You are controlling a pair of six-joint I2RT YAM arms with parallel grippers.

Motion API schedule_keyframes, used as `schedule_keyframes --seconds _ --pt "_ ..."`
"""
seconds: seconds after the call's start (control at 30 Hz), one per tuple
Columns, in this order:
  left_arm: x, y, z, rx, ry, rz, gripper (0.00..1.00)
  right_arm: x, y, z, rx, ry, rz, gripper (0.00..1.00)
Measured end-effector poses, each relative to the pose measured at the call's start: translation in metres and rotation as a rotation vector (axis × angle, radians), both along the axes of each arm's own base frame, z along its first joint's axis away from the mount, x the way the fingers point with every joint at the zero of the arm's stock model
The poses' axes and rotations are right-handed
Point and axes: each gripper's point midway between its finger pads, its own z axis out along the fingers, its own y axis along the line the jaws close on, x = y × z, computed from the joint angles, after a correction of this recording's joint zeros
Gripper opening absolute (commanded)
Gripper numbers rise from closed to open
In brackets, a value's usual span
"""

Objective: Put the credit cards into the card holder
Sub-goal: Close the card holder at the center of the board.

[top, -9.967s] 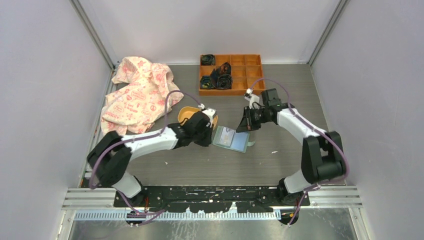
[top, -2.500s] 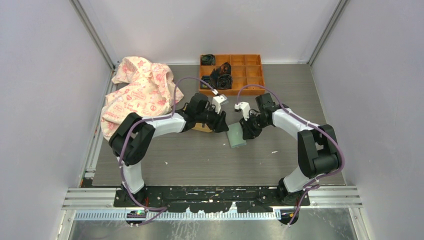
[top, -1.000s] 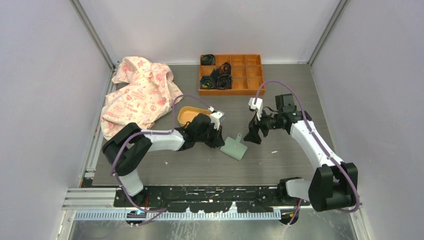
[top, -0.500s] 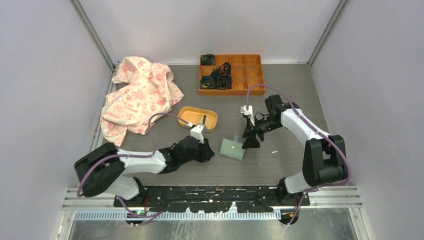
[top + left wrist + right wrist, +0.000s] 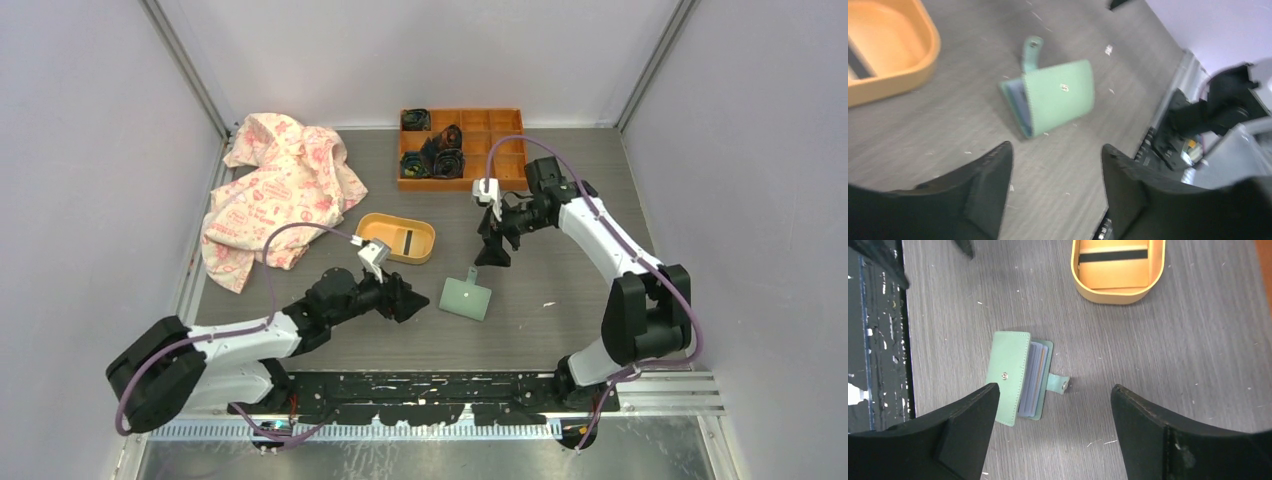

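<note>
The mint-green card holder [image 5: 465,296] lies folded on the table, its snap strap [image 5: 1058,382] loose and sticking out. Edges of clear sleeves [image 5: 1036,376] show between its covers [image 5: 1009,374]; whether they hold credit cards I cannot tell. One orange card with a dark stripe [image 5: 405,241] lies in the yellow-orange dish [image 5: 366,236], seen also in the right wrist view as the card [image 5: 1113,265]. My left gripper [image 5: 408,300] is open just left of the holder [image 5: 1058,95], apart from it. My right gripper [image 5: 492,251] hangs open above and beyond the holder, holding nothing.
An orange compartment tray [image 5: 500,150] with dark rolled items stands at the back. A pink-patterned cloth [image 5: 280,185] is heaped at the back left. Pale walls close in the table on three sides. The dish [image 5: 1083,287] sits just beyond the holder.
My left gripper let go of the holder, opened, and drew back toward the near left. My right gripper lifted away toward the far side. The holder stayed flat on the table.
</note>
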Motion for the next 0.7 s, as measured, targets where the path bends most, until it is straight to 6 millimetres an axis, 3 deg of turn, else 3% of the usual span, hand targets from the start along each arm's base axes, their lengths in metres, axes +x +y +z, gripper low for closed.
schedule_keyframes --seconds 0.13,0.23,0.37,0.5,0.7 --pt "-0.012 -0.025 -0.009 -0.028 0.045 -0.139 0.46 0.01 0.001 -0.02 -0.018 0.062 -0.029 0.69" --pt "-0.013 -0.052 -0.019 -0.052 0.112 -0.23 0.35 0.011 0.001 -0.049 -0.051 0.162 -0.044 0.58" --pt "-0.007 -0.082 -0.028 -0.098 0.17 -0.299 0.25 0.009 -0.004 -0.08 -0.105 0.272 -0.057 0.53" --pt "-0.001 -0.093 -0.043 -0.111 0.224 -0.313 0.16 0.008 -0.007 -0.088 -0.142 0.287 -0.064 0.47" --pt "0.009 -0.09 -0.067 -0.077 0.275 -0.281 0.09 0.016 -0.004 -0.092 -0.172 0.291 -0.058 0.44"
